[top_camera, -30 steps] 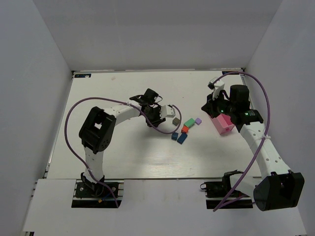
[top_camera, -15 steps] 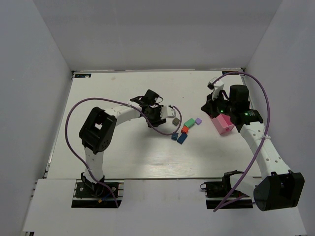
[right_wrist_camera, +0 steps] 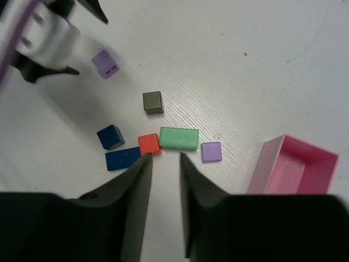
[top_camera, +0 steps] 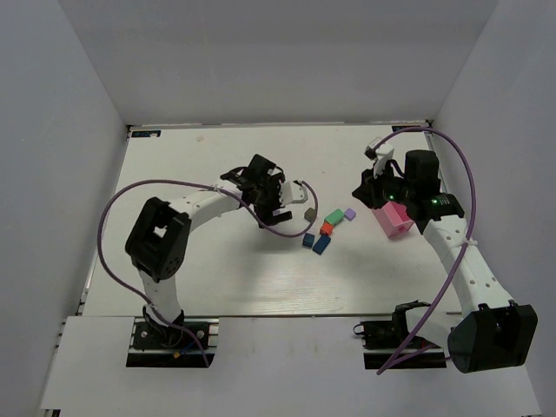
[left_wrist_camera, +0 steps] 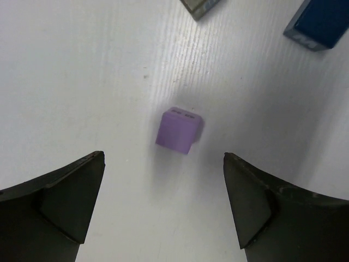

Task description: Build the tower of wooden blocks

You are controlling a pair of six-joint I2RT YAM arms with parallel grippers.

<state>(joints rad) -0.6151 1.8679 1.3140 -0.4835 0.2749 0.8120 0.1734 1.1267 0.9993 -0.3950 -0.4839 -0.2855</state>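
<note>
**OPENED WIDE ON THE LEFT, BARELY PARTED ON THE RIGHT**

Since a second ago, has sprung the left gripper (left_wrist_camera: 163, 158) from partly open to fully wide, and has swung the left arm (top_camera: 156, 239) so that its black elbow sits nearer the table's left edge. Shows a purple cube (left_wrist_camera: 179, 130) lying free on the white table (left_wrist_camera: 82, 82), between the two dark fingers (left_wrist_camera: 54, 213) and touching neither. Puts that cube a little apart from the others, with a dark cube (left_wrist_camera: 200, 5) cut off at the top edge of the left wrist view.

Has kept the right arm (top_camera: 460, 261) where it was. Hangs the right gripper (right_wrist_camera: 164, 158) above the table near the pink tray (right_wrist_camera: 297, 164), fingers only narrowly parted, with nothing between them.

Finds the rest of the wood blocks (top_camera: 327, 228) in a loose group mid-table, between the two grippers, all flat on the surface in a single layer. Lists, as placed in the right wrist view:

- the dark cube, nearest the purple one
- a green brick (right_wrist_camera: 179, 137), with a red cube (right_wrist_camera: 148, 144) just beside its left end
- a second purple cube (right_wrist_camera: 211, 152), just beside the green brick's right end
- a blue cube (right_wrist_camera: 110, 136), left of the red
- a blue brick (right_wrist_camera: 123, 158), below the blue cube and close against the red cube

Cannot tell whether red and green actually touch.
</note>
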